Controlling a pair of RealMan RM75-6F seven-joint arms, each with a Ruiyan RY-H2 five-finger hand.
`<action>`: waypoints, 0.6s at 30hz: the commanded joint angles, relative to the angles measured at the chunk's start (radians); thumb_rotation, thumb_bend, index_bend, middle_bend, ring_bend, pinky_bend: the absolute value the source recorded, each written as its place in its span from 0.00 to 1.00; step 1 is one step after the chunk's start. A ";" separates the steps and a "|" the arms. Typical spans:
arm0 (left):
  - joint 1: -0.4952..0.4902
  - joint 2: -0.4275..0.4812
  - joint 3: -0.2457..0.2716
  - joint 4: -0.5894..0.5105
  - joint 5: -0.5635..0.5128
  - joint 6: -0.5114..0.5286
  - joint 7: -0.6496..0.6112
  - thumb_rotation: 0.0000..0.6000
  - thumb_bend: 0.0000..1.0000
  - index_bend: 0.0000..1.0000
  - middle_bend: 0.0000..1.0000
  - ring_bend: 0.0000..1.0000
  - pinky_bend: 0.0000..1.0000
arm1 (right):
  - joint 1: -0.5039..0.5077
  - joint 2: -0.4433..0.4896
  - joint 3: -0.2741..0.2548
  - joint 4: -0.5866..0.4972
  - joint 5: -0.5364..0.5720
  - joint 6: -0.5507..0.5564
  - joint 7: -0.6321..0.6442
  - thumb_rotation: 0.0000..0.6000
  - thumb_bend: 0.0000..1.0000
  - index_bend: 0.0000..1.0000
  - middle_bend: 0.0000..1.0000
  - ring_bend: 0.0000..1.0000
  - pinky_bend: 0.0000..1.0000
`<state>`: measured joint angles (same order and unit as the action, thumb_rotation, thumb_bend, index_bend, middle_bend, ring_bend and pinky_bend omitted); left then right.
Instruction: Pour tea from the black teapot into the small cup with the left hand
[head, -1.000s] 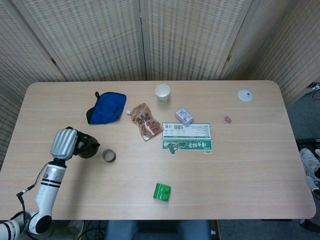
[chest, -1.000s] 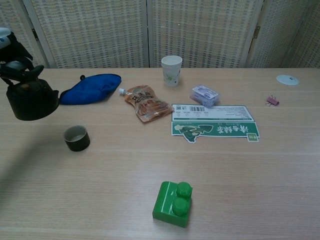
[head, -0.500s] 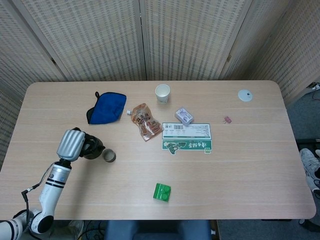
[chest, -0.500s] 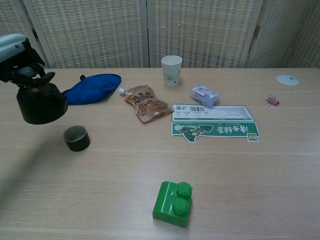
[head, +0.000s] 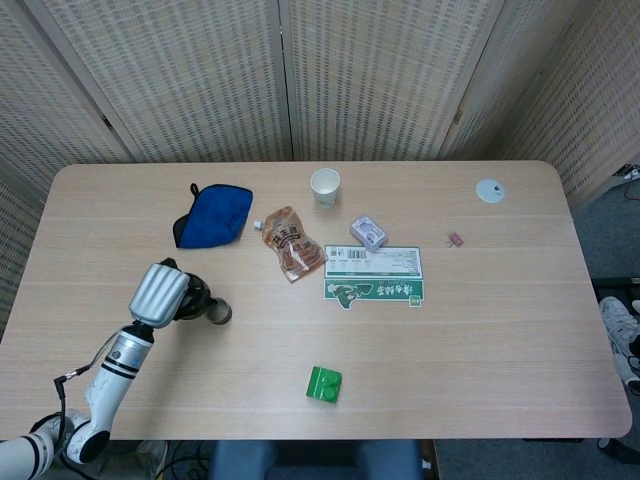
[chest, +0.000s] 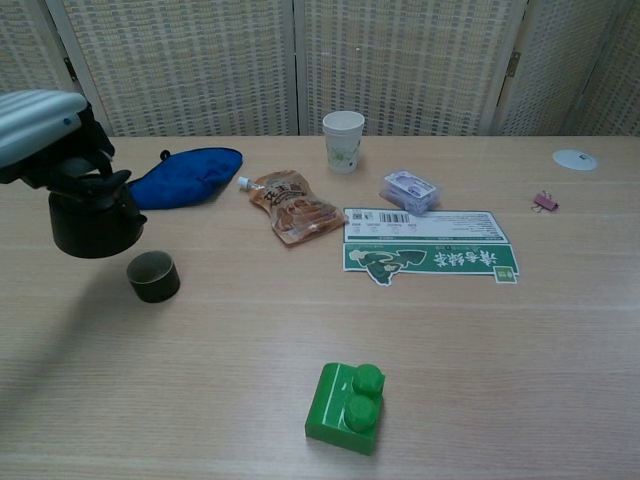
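My left hand grips the handle of the black teapot and holds it in the air, roughly upright. The small dark cup stands on the table just right of and below the teapot, with a pale inside. In the head view the teapot's body almost touches the cup's left rim. My hand's grey back hides most of the pot from above. No right hand shows in either view.
A blue cloth pouch lies behind the teapot. A snack packet, a white paper cup, a small wrapped packet, a green-and-white box, a green brick, a pink clip and a white disc are spread over the table.
My left hand has carried the teapot to the right and a little lower, from well left of the cup to right beside it. The cup has stayed put.
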<state>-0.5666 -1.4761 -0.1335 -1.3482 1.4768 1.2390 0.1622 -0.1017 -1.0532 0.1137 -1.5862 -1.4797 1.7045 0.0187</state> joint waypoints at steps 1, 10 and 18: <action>-0.003 -0.006 0.005 0.012 0.008 0.002 0.003 0.84 0.45 1.00 1.00 0.98 0.50 | 0.000 0.000 0.000 0.000 0.000 0.000 0.000 1.00 0.19 0.26 0.32 0.24 0.16; -0.011 -0.034 0.025 0.100 0.059 0.027 0.017 0.84 0.45 1.00 1.00 0.98 0.50 | 0.003 0.001 0.002 -0.006 0.000 -0.005 -0.007 1.00 0.19 0.26 0.32 0.24 0.16; -0.013 -0.055 0.041 0.154 0.085 0.041 0.026 0.84 0.45 1.00 1.00 0.98 0.50 | 0.005 0.001 0.003 -0.008 -0.001 -0.008 -0.012 1.00 0.19 0.26 0.32 0.24 0.16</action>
<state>-0.5792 -1.5264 -0.0962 -1.2009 1.5567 1.2763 0.1857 -0.0970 -1.0519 0.1163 -1.5945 -1.4803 1.6969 0.0069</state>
